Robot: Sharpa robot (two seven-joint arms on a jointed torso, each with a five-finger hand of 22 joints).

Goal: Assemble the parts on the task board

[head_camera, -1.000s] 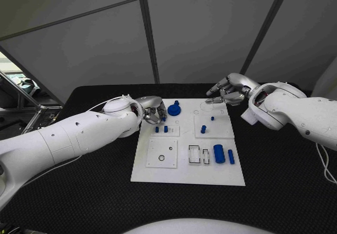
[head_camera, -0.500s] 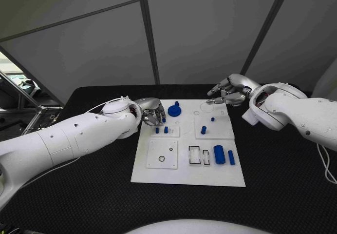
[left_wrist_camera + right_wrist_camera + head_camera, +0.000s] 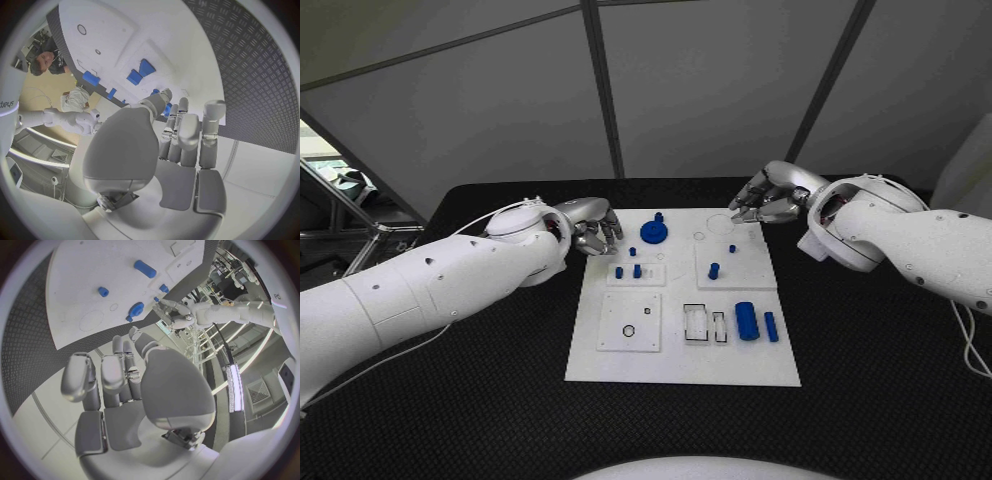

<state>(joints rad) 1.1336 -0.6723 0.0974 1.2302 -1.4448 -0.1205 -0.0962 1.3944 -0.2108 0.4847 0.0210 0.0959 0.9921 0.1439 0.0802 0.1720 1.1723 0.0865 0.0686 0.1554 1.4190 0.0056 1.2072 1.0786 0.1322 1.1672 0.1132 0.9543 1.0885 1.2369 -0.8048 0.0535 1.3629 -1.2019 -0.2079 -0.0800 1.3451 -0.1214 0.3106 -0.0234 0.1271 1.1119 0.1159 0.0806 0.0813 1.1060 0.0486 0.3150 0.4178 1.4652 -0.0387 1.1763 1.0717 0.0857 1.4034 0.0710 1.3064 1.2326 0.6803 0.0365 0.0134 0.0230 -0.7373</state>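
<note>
Blue plastic parts (image 3: 747, 320) lying on the white task board (image 3: 682, 365) are judged light, stiff and slippery, best pinched across their sides, while both the left hand (image 3: 596, 228) and right hand (image 3: 764, 201) are seen empty, fingers loosely curled.

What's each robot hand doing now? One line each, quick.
Left robot hand: holds nothing, fingers apart, at the board's far left edge.
Right robot hand: holds nothing, fingers apart, at the board's far right corner.
</note>
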